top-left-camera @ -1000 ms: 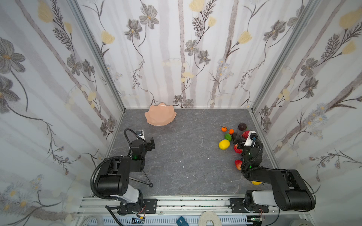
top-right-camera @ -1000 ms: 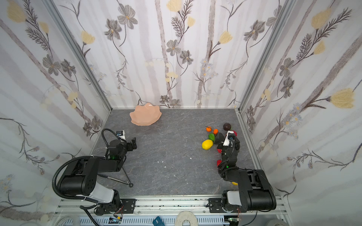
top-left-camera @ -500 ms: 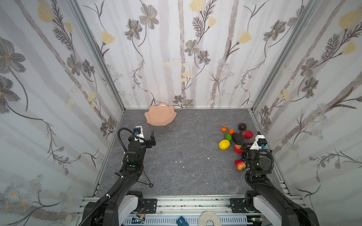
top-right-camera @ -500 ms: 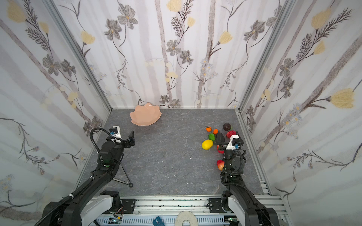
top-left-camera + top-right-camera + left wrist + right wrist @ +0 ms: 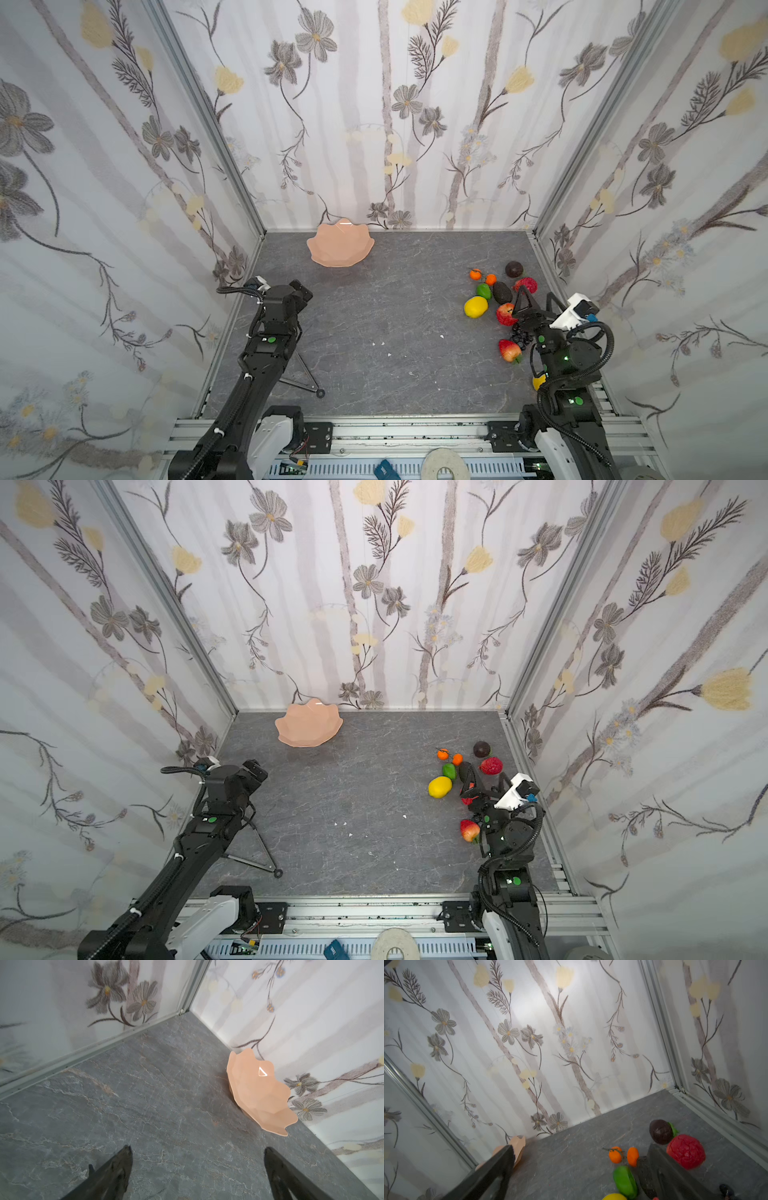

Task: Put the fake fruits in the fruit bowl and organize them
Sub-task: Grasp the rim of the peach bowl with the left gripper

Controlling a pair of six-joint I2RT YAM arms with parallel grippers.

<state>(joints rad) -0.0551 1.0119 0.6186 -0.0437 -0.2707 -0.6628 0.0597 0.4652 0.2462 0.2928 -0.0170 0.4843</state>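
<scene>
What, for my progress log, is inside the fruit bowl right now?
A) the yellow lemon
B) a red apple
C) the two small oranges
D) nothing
D: the peach-pink fruit bowl by the back wall shows a bare interior in both top views, while the fruits, the lemon among them, lie clustered on the grey table far off to the right.

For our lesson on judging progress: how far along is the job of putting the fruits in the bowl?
Done: nothing; the bowl by the back wall holds no fruit. In hand: nothing; the left gripper and the right gripper are open and empty, the right one beside the fruits. Left: all of them, such as the lemon, strawberry and grapes, lie on the table.
</scene>
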